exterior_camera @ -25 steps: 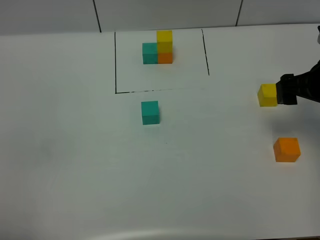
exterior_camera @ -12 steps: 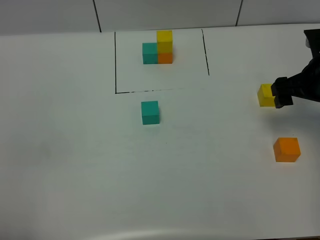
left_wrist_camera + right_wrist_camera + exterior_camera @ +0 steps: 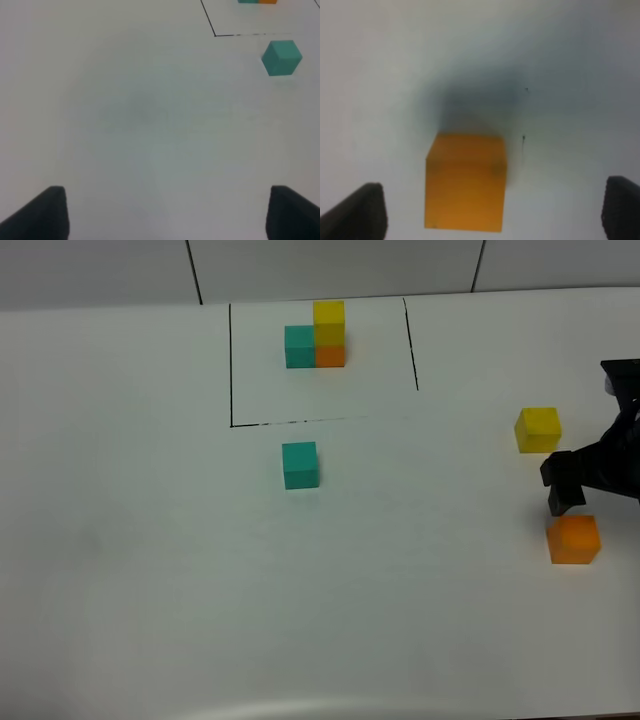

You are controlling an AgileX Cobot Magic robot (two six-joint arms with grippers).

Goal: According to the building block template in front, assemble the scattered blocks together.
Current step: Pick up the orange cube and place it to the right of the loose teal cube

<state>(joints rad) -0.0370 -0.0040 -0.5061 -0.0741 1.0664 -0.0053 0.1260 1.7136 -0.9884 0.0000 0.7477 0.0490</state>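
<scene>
White tabletop [image 3: 150, 560] carries a black outline [image 3: 231, 370] drawn toward its far edge, and inside that outline stands the template: a teal template cube [image 3: 299, 347] touching an orange template cube [image 3: 331, 356], with a yellow template cube [image 3: 329, 319] stacked on the orange one. Just outside the outline's near line, below its middle, sits the loose teal block [image 3: 300, 465], apart from everything else. Well to the right of the outline lies the loose yellow block [image 3: 538, 429], and farther from the outline again, right and nearer the camera, the loose orange block [image 3: 574, 539]. The right gripper [image 3: 488, 212] hangs between those two blocks, close over the orange one; its wrist view shows the jaws spread wide with the orange block lying between them, touched by neither finger, nothing gripped. The left gripper [image 3: 165, 215] is likewise wide open over bare table, left of the outline and nearer the camera, holding nothing
</scene>
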